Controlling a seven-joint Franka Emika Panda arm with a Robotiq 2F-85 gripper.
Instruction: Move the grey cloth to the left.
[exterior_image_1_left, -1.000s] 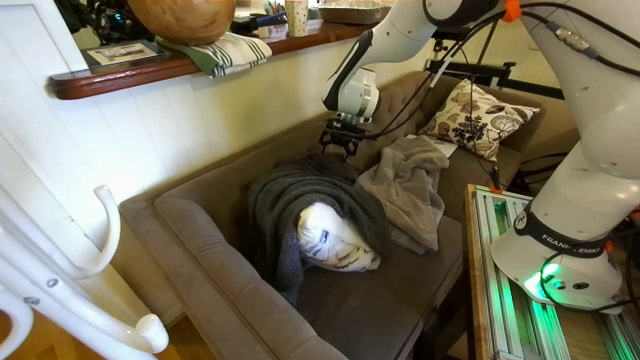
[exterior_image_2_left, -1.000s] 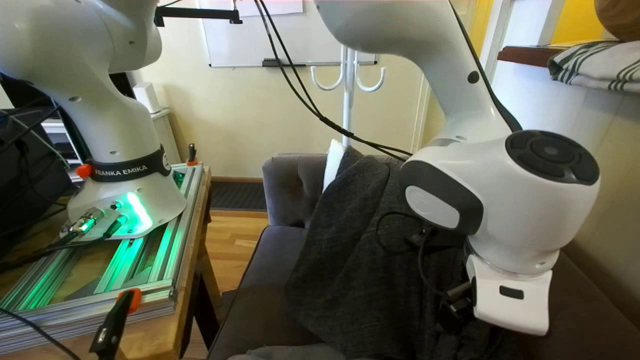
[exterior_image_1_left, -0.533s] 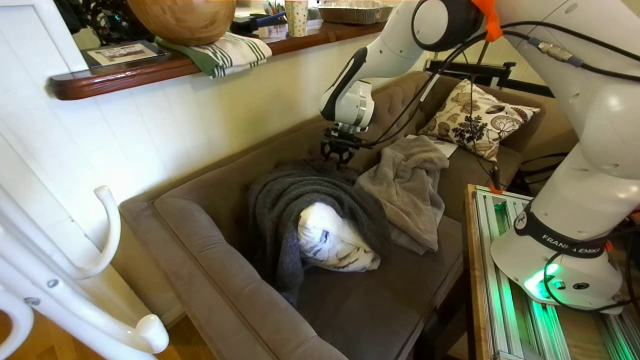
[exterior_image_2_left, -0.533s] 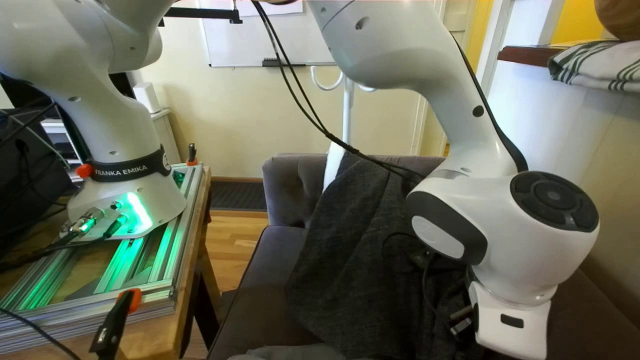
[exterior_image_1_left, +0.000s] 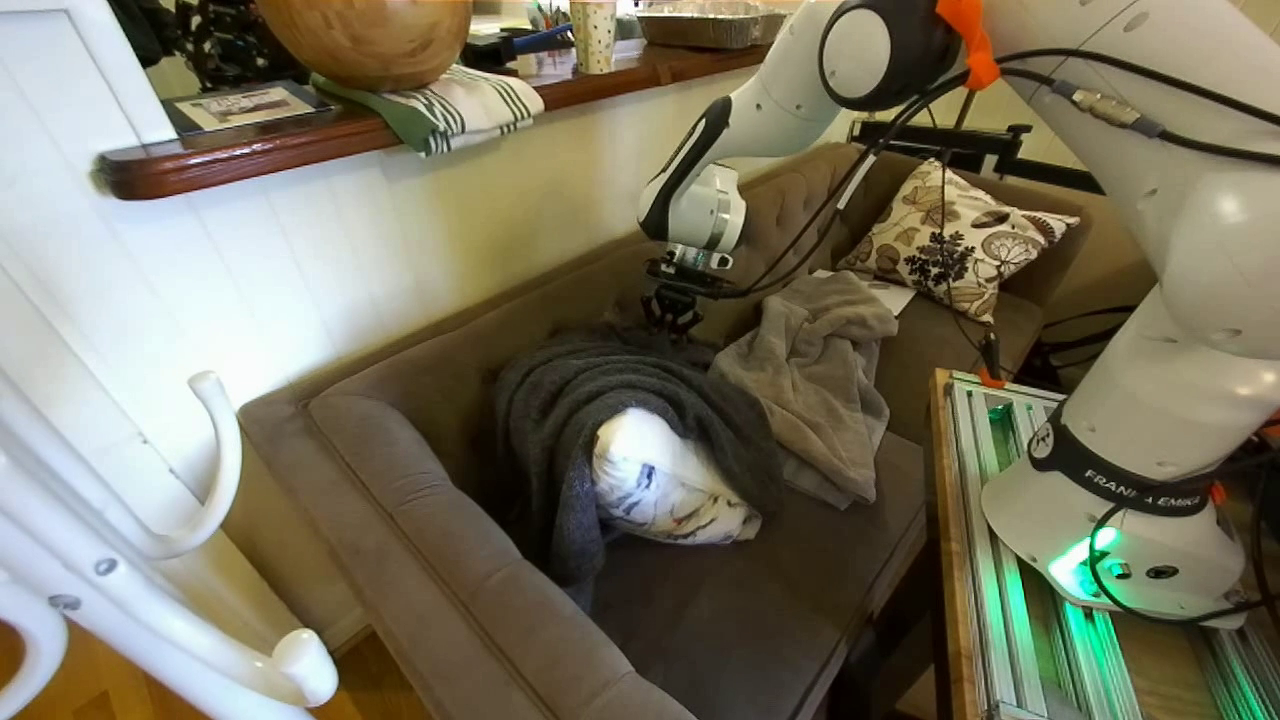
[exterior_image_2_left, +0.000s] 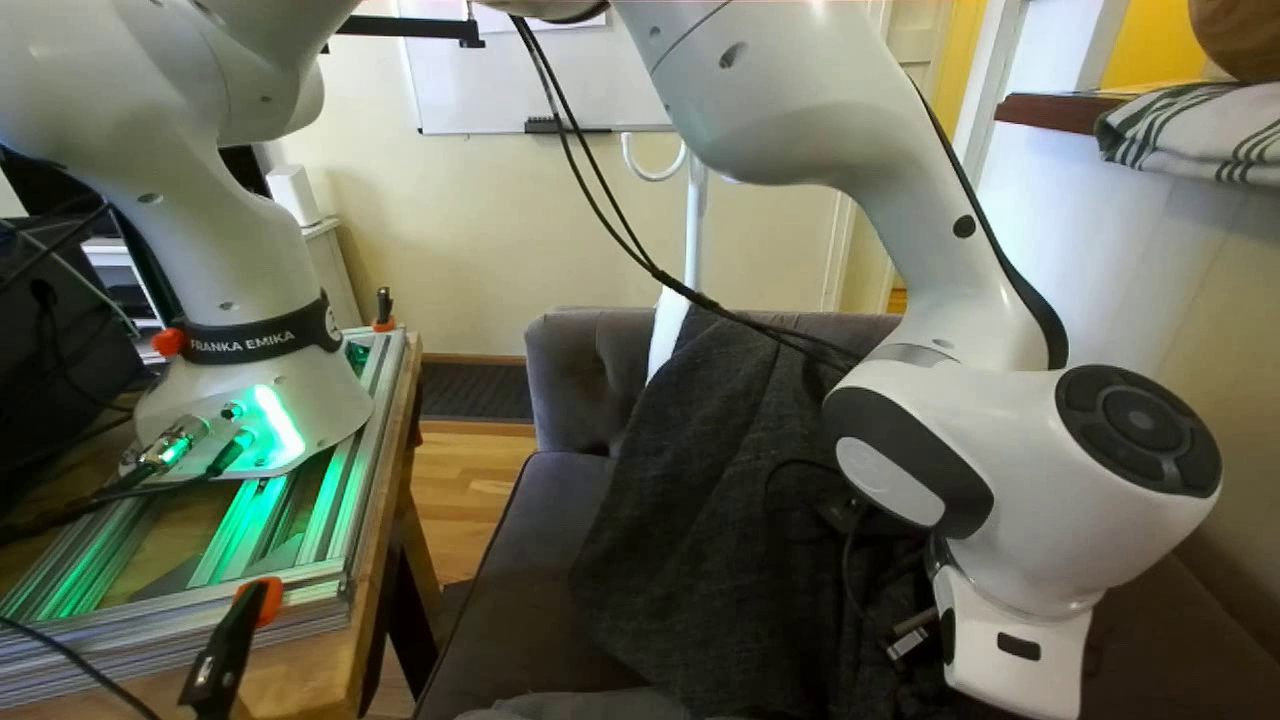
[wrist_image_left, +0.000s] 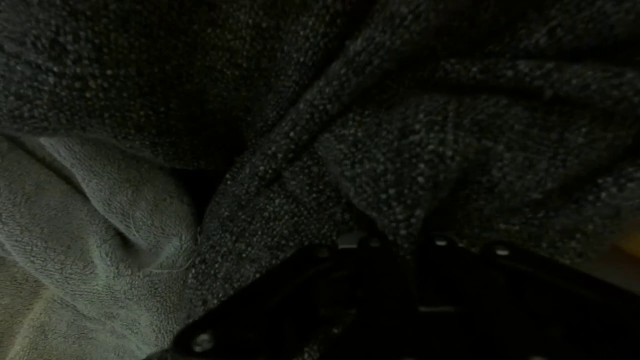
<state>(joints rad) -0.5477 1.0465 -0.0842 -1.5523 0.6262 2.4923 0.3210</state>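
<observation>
The grey cloth (exterior_image_1_left: 620, 375) is a dark charcoal blanket draped over a white patterned pillow at the near end of the sofa; it also hangs in an exterior view as a dark drape (exterior_image_2_left: 730, 510). My gripper (exterior_image_1_left: 672, 328) points down onto the cloth's back part, close to the sofa's backrest. In the dim wrist view, a fold of that dark fabric (wrist_image_left: 400, 150) narrows and runs in between the black fingers of the gripper (wrist_image_left: 407, 247), which are drawn together on it. The arm's wrist hides the gripper's tips in an exterior view.
A lighter grey-brown cloth (exterior_image_1_left: 815, 370) lies right beside the dark one. The white pillow (exterior_image_1_left: 670, 490) sticks out from under the blanket. The sofa's backrest, armrest (exterior_image_1_left: 450, 540) and a floral pillow (exterior_image_1_left: 950, 240) surround the area. A wooden ledge (exterior_image_1_left: 240, 165) juts out above; a white coat stand (exterior_image_1_left: 110, 470) stands near.
My gripper has come down onto the dark cloth, and its fingers have gone from spread to closed. The cloth and the white pillow under it have shifted very slightly.
</observation>
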